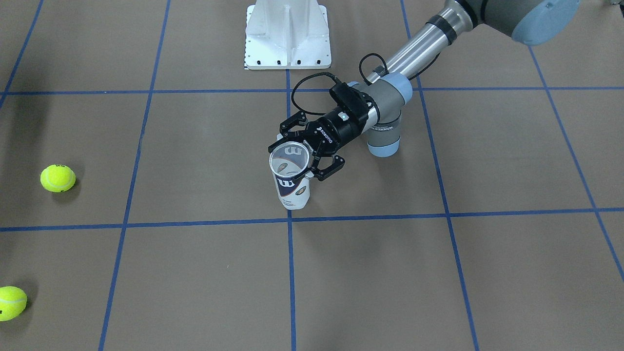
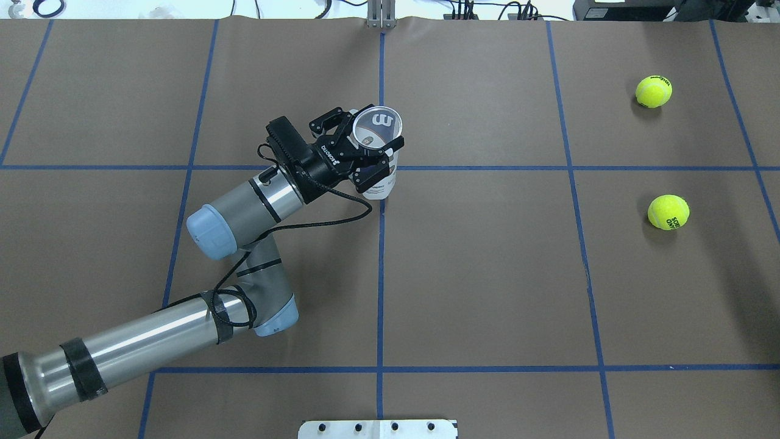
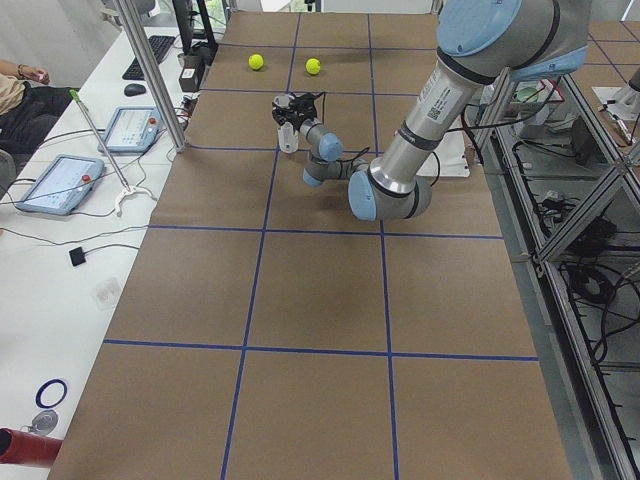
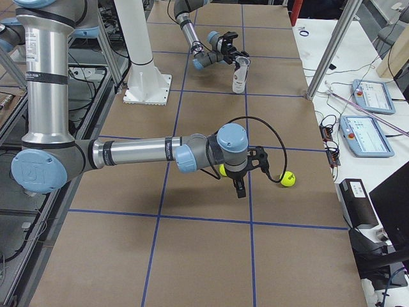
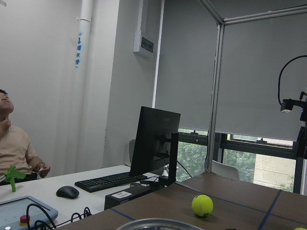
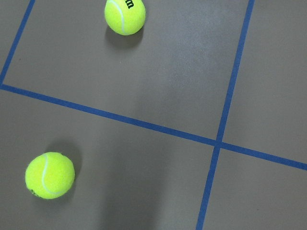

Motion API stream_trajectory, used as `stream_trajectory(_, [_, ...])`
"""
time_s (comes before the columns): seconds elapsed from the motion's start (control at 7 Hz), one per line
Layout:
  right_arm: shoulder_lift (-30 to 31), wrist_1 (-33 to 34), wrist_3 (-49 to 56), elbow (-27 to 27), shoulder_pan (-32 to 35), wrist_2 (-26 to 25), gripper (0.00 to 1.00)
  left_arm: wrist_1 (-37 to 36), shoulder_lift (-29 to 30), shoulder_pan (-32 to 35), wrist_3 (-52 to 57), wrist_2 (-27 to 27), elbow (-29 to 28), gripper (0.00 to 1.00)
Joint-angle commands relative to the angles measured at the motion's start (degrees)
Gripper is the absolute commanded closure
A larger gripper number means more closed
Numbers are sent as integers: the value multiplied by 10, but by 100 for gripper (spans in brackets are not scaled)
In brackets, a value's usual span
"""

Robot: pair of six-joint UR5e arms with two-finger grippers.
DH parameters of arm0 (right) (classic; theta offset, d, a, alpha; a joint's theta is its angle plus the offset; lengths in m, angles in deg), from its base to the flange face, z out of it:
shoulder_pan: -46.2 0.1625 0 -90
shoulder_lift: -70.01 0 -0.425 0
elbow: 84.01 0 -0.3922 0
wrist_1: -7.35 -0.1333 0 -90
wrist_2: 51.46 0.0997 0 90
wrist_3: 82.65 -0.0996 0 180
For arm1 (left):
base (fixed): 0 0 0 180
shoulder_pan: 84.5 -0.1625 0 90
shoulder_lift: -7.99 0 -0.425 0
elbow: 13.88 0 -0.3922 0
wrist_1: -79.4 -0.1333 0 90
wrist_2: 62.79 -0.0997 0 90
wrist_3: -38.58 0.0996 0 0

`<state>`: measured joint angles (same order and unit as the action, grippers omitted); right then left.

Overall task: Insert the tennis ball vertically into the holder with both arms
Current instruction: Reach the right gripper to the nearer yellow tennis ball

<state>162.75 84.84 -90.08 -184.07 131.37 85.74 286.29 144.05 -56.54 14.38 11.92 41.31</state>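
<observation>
- A fuzzy yellow-green tennis ball (image 1: 10,303) is lying nearest the front-facing camera on the brown paper-covered desk (image 1: 438,273). A second yellow-green tennis ball (image 1: 58,178) is lying well apart from it.
- The clear plastic holder (image 1: 294,190), a tube with a white and navy label, is standing upright near the desk's middle on a blue tape line (image 1: 291,273), mouth facing up.
- The black left fingers (image 1: 332,167) are clasping the holder just below its rim.
- The black right fingers (image 4: 239,187) are hanging near the two balls; they are released.
</observation>
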Motion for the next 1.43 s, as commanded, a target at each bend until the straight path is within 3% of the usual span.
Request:
stream_trajectory(0.0, [-15, -1, -163, -48, -63, -5, 1, 0, 0, -6, 0, 0, 0, 20])
stream_trajectory(0.14, [-19, -6, -244, -76, -108, -31, 1, 0, 0, -6, 0, 0, 1, 20])
stream_trajectory(0.43, [-22, -84, -396, -77, -204, -137, 1, 0, 0, -6, 0, 0, 1, 20])
stream_trajectory(0.86, [-16, -91, -425, -65, -269, -213, 1, 0, 1, -6, 0, 0, 4, 20])
stream_trajectory(1.29, [-6, -199, -445, 2, -296, -242, 1, -1, 3, -5, 0, -1, 4, 20])
